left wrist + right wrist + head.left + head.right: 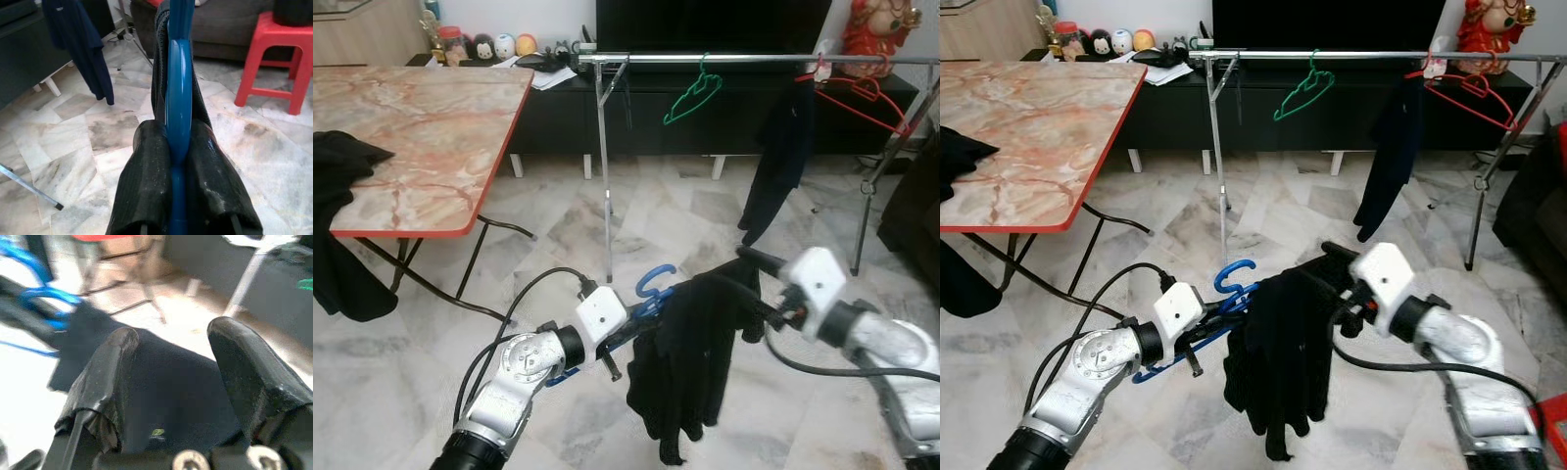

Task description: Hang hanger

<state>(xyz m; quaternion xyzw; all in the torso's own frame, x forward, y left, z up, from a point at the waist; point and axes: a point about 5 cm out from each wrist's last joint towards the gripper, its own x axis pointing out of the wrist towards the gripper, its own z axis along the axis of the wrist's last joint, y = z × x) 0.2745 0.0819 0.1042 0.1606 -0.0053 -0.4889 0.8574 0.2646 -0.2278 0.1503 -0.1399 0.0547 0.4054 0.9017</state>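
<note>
A blue plastic hanger with a black garment draped over it is held low in front of me. My left gripper is shut on the hanger's blue bar, hook pointing up. My right gripper stands open at the garment's right shoulder, its fingers spread around the dark cloth. Further off, the steel clothes rail runs across the room at about a metre's distance.
On the rail hang a green hanger, a red hanger and a dark navy garment. A marble-top table with black cloth stands at left. A red stool and dark sofa lie to the right.
</note>
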